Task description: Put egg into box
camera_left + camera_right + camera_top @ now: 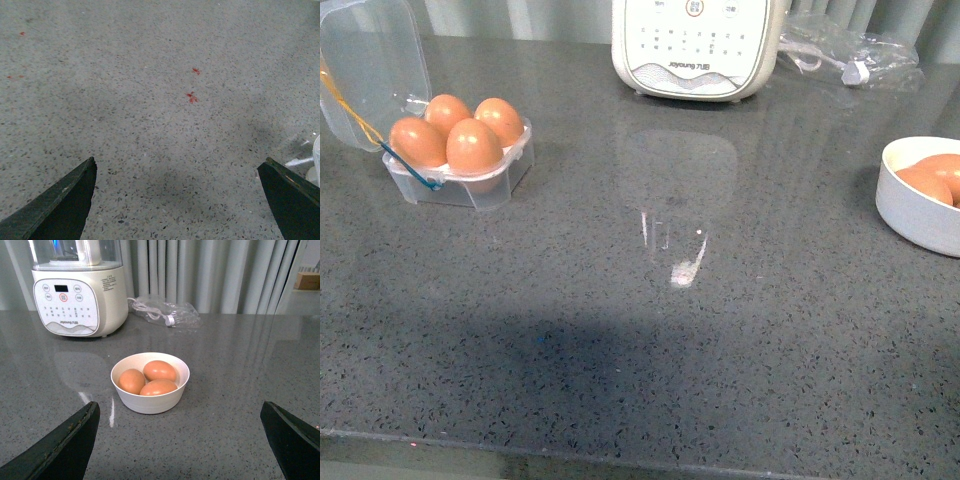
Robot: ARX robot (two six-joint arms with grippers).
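The clear plastic box (488, 188) stands at the far left of the counter in the front view, its hinged lid (370, 60) swung open behind it. Several brown eggs (473, 146) fill its cups. More brown eggs (159, 370) lie in a round white bowl (150, 402); in the front view this bowl (918, 215) is at the right edge. My right gripper (180, 404) is open, apart from the bowl and facing it, with nothing between its fingers. My left gripper (180, 160) is open over bare speckled counter. Neither arm shows in the front view.
A cream-white kitchen machine (698, 45) stands at the back middle, with a clear plastic bag holding a cable (845, 50) to its right. The counter's front edge (620, 440) runs along the bottom. Grey curtains (200, 270) hang behind the counter.
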